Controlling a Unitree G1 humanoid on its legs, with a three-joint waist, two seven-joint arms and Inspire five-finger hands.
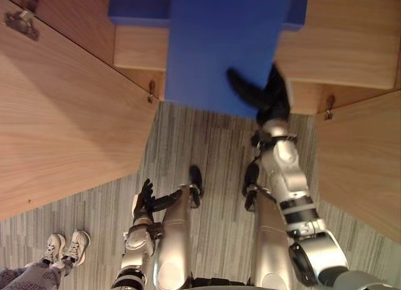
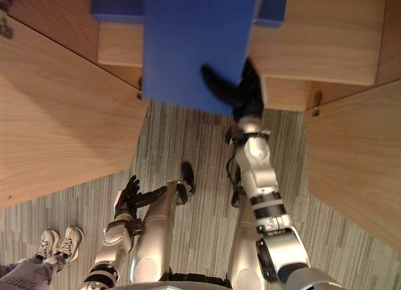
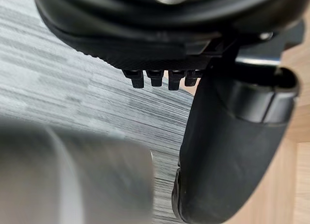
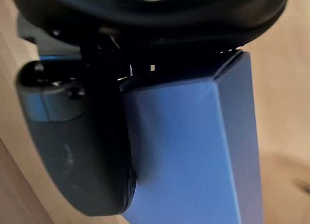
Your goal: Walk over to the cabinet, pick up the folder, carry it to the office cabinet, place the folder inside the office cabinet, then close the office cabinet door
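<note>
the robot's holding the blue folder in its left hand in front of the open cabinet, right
Not the left: the right hand holds the folder, thumb across its face, as the left eye view shows. The left hand hangs open, holding nothing. The rest stands: the folder is in front of the open cabinet.

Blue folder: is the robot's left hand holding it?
No: the right hand grips the folder; the left hand hangs low, holding nothing.

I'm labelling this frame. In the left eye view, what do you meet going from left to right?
Person's shoes → left hand, hanging open → folder → right hand, gripping the folder's right edge → right cabinet door.
</note>
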